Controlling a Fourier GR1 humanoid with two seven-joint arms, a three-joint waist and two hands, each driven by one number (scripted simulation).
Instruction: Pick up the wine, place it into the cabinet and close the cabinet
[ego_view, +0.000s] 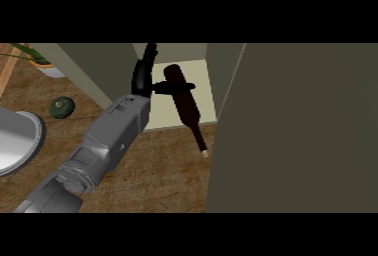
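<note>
The wine bottle (186, 106) is dark and slanted. Its base is inside the pale cabinet opening (201, 75), and its neck (201, 142) points down-right over the counter. My left hand (142, 75) comes up from the lower left at the cabinet's mouth. Its thumb (176, 88) lies across the bottle's body and its fingers (148, 57) reach up along the bottle's left side. The cabinet stands open, and its big olive door (295, 125) fills the right of the view. The right hand does not show.
The cabinet's left side wall angles out at the upper left. A dark green round thing (61, 107) lies on the wooden counter (162, 175), a grey round thing (16, 142) sits at the left edge, and a potted plant (40, 62) stands at the top left.
</note>
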